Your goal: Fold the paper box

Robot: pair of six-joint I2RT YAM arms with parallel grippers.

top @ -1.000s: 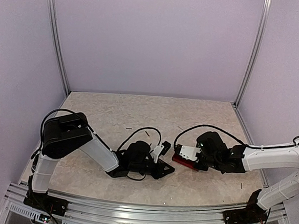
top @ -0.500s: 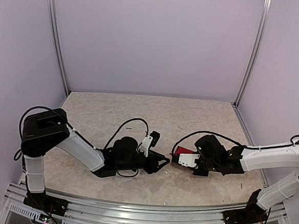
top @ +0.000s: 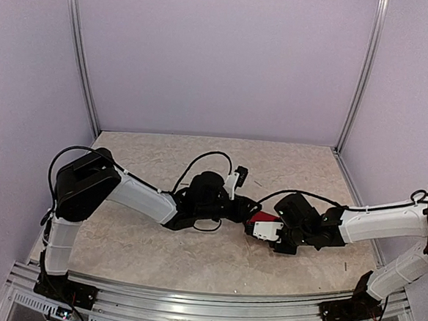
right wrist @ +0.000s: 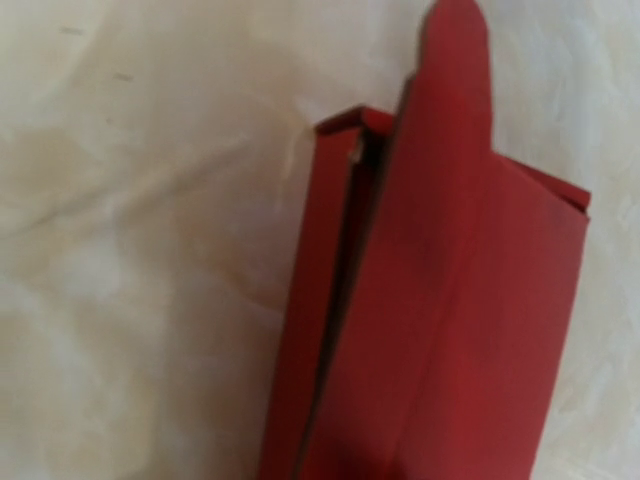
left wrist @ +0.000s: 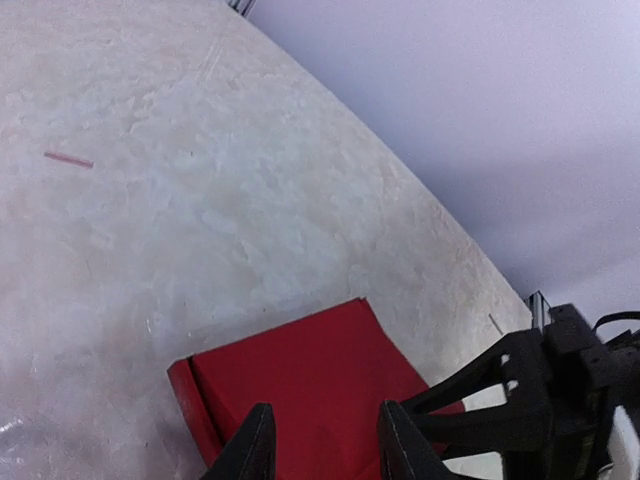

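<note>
From above: paper box (top: 258,217) flat on the table (top: 163,157), just right of centre, left gripper (top: 244,207) at its 9 o'clock, right gripper (top: 265,231) at its 3 o'clock, the left one raised and still moving. Left wrist: fingers (left wrist: 255,445) spread over the red panel's 6 o'clock edge, pinching nothing. Right wrist: box filling the shot, seam gaping, tab at 12 o'clock. No fingers visible, so cannot tell whether spread or pressed together.
</note>
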